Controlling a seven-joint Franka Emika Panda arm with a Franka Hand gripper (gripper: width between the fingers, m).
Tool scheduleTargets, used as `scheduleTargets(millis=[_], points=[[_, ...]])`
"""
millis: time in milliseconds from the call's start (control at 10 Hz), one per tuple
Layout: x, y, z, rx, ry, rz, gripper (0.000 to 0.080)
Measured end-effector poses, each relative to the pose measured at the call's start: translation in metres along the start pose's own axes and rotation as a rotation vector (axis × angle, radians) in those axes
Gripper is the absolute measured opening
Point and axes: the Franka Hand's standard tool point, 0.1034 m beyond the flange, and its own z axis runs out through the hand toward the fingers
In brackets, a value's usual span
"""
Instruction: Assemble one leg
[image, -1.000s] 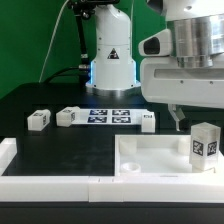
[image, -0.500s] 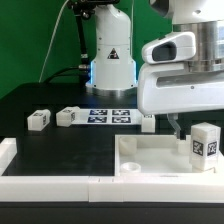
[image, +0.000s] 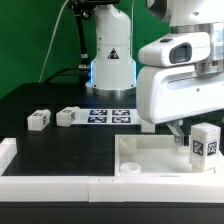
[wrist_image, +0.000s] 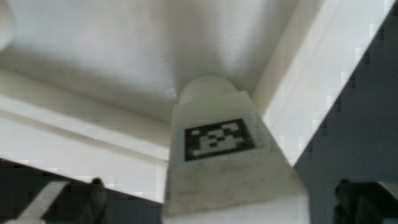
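Wrist view looks along the spread claw (wrist_image: 224, 200), its two dark fingertips (wrist_image: 84, 205) well apart. The leg (wrist_image: 221, 165), a small white plastic upright block with a vertical long axis, stands straight ahead, centred on the gap, its black-and-white square marker tag (wrist_image: 219, 138) facing the camera. Seen from outside, the leg is near, toward the exterior view's right of the black tabletop (image: 70, 150), apparently standing on the large flat white square panel (image: 150, 152); farther back lie the thin white marker board (image: 110, 115) and small white blocks (image: 38, 120), with no readable writing, only tag patterns.
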Motion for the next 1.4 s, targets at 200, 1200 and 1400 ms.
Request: scheduleTargets(millis=[200,1200,1400], points=[[0.0000,-0.0001,0.0001,0.000,0.000,0.000,0.0391],[-0.0012,0.0063,0.0004,0.050,0.005,0.745,0.0291],[-0.0016,0.0059,0.0008,0.049,-0.001,0.966,0.0291]])
